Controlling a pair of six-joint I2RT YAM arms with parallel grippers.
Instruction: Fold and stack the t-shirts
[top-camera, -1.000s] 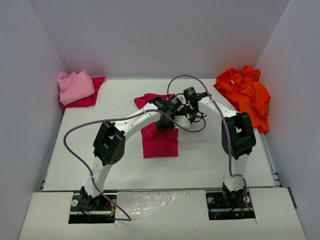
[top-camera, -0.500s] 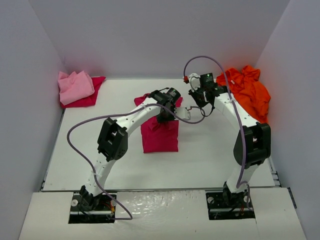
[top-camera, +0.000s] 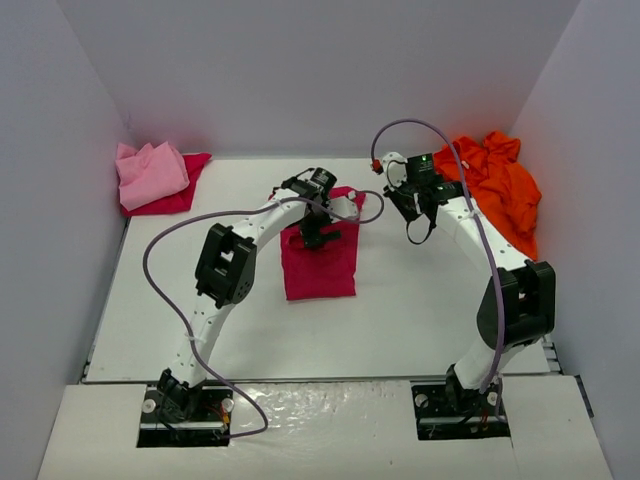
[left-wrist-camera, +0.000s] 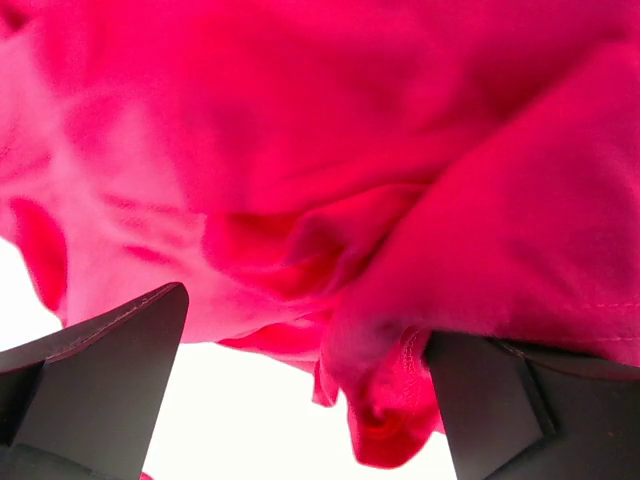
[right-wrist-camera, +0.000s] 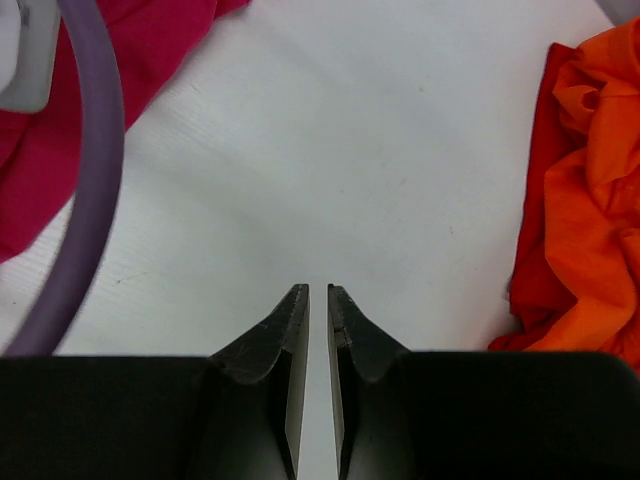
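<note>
Folding of crimson shirt (top-camera: 320, 275) is judged underway: left gripper (left-wrist-camera: 305, 320) is spread wide, cloth bunched just ahead; right gripper (right-wrist-camera: 318, 292) is pressed closed, empty. Nxt: hem must be pinched.

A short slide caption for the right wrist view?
Shut right claw over the white table, between crimson shirt and orange cloth.

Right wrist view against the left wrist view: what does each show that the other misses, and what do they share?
Only the right wrist view shows the crumpled orange t-shirt at its right edge, bare table, a purple cable, and the right gripper shut on nothing. Only the left wrist view shows the left gripper, open, with bunched cloth between its fingers. Both show the crimson t-shirt: it fills the left wrist view and sits at the right wrist view's upper left corner.
</note>
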